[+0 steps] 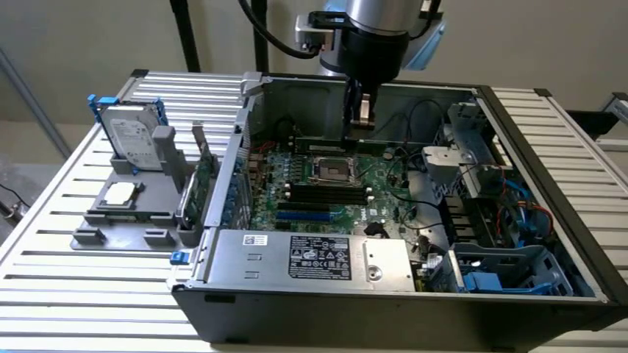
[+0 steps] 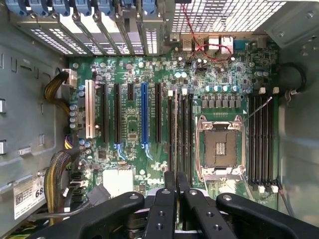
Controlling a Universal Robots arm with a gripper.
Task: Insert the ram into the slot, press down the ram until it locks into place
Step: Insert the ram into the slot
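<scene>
Inside the open computer case, at 12 o'clock of the CPU socket in the exterior view: one gripper, reaching straight down from the arm, fingers drawn together on the upper edge of the ram. Ram: slim green stick, on edge, held in the air above the board and level rather than tilted. Slot: one of a bank of long black memory sockets which, in the wrist view, lies in line with the narrow gap between the fingertips; which socket of the bank receives the stick cannot be told. That bank of black memory sockets at 6 o'clock of the CPU socket, unoccupied, with a short blue slot just beyond it and the power supply nearer the case front. Outside the case, at 9 o'clock: a grey fixture on the slatted table, carrying a hard drive, a loose processor and an upright expansion card. Progress, as a judgement: the stick is fetched, gripped, carried to the bank and aligned with it. Its lower edge has not yet entered the socket, and the end latches cannot be read, so pressing home and locking count as not shown done.
</scene>
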